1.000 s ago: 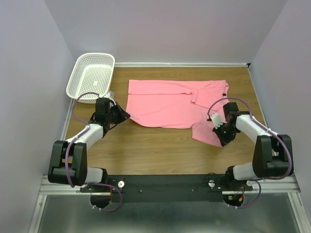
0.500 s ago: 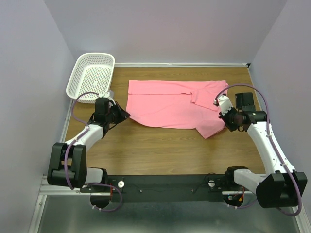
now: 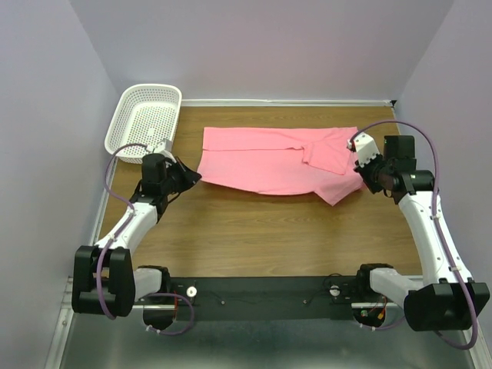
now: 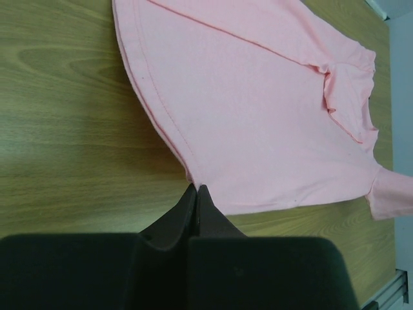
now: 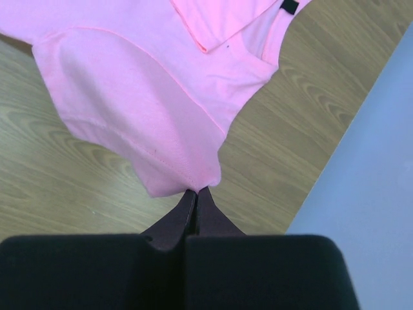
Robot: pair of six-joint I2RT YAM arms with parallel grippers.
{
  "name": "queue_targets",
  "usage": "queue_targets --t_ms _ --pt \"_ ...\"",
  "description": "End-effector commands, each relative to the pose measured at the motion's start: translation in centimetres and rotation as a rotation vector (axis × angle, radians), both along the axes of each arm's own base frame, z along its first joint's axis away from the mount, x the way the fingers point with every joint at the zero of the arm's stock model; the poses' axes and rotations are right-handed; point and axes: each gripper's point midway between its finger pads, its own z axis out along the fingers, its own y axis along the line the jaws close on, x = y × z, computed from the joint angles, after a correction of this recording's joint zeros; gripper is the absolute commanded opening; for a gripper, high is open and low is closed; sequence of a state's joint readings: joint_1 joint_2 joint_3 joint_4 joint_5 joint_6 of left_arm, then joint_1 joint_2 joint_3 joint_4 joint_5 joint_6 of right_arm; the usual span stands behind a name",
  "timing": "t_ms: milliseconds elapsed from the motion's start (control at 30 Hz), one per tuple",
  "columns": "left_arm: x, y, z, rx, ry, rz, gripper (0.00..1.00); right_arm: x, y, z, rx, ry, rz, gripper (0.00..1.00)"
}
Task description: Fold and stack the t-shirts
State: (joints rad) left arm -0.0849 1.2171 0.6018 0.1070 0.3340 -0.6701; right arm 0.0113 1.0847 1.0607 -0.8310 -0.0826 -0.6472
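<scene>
Top external view: the pink t-shirt (image 3: 269, 157) lies spread across the middle of the wooden surface (image 3: 254, 231), in the upper half of the frame, its right-hand part doubled over itself. Over the last second its near right corner, which had trailed toward the lower right, has been carried up and to the right, so the near edge now ends in a short folded point. The right fingers (image 5: 184, 210) are pressed together on that corner, pinching the cloth. The left fingers (image 4: 186, 208) pinch the hem at the near left corner in the same way and have shifted only slightly upward. A white mesh basket (image 3: 123, 127) sits in the upper left, apart from the shirt. By the look of it, the right arm is drawing the near edge toward the far edge. The fold seems begun but not finished, and stacking has not started.
</scene>
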Motion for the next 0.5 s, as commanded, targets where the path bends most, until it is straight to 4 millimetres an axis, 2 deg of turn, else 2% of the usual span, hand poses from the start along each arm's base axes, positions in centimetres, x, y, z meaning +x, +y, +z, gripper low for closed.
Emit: queue_targets --t_ms 0,200,333,467 --pt "0.1 0.4 2.2 -0.020 -0.040 0.008 0.00 1.5 -2.1 2.1 -0.032 -0.098 -0.081 0.01" --pt "0.7 1.3 3.6 -0.035 -0.070 0.033 0.00 2.8 -3.6 2.8 -0.042 -0.131 -0.111 0.01" --pt "0.8 1.7 3.9 -0.036 -0.074 0.035 0.00 3.1 -4.1 2.3 -0.037 -0.113 -0.108 0.01" --pt "0.6 1.8 3.4 -0.023 -0.054 0.027 0.00 2.9 -4.1 1.2 -0.023 -0.088 -0.096 0.01"
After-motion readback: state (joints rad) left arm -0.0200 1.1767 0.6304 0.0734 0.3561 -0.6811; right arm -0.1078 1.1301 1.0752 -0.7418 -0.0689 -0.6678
